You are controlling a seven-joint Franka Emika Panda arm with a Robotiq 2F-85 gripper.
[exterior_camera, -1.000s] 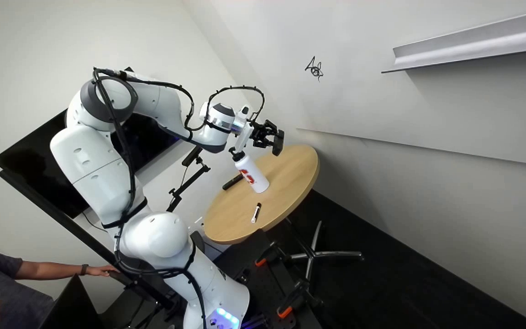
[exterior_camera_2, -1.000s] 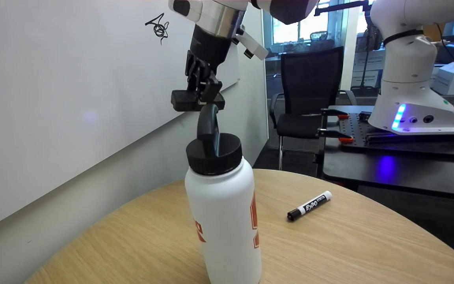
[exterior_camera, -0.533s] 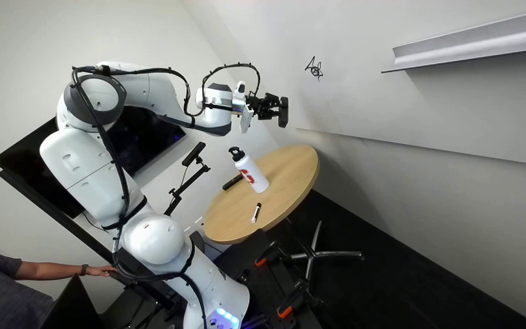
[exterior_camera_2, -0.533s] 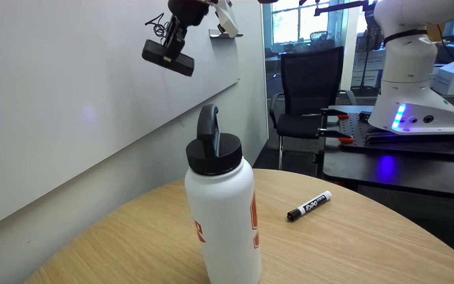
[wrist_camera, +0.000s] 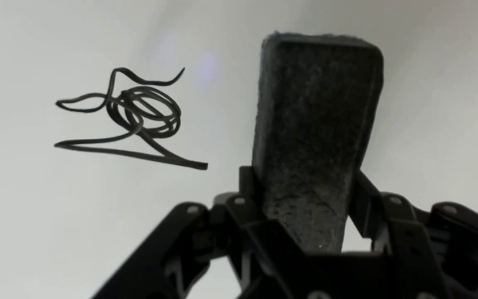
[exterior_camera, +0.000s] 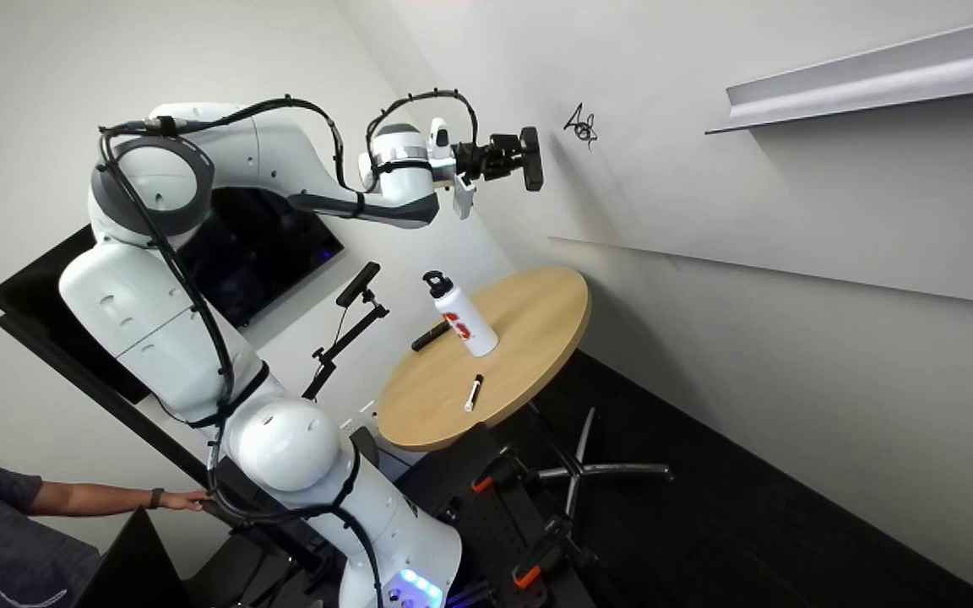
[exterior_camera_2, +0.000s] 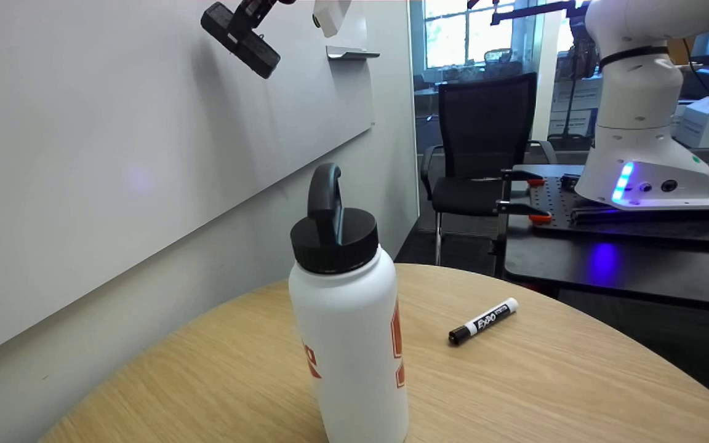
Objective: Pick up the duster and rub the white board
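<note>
My gripper (wrist_camera: 305, 192) is shut on the duster (wrist_camera: 318, 112), a dark, nearly black block gripped by its sides. The duster points away from the wrist, in front of the white board (wrist_camera: 77, 216). In an exterior view the gripper (exterior_camera: 522, 158) holds the duster (exterior_camera: 531, 160) high above the table, facing the white board (exterior_camera: 706, 203), seemingly a little off it. A dark scribble (exterior_camera: 581, 127) is on the board, beyond the duster; in the wrist view the scribble (wrist_camera: 143, 112) lies left of the duster. In an exterior view the duster (exterior_camera_2: 240, 40) mostly hides the scribble.
A white bottle (exterior_camera: 467, 323) with red print and a black lid stands on the round table (exterior_camera: 537, 333). A marker (exterior_camera_2: 484, 321) and a thin black stick (exterior_camera: 430, 336) lie there. A narrow shelf (exterior_camera: 875, 80) juts from the board. A person (exterior_camera: 5, 523) is at the side.
My gripper has risen from near the bottle's height to about the scribble's level, carrying the duster towards the board. The duster has tilted on the way. Bottle, marker and scribble are unchanged.
</note>
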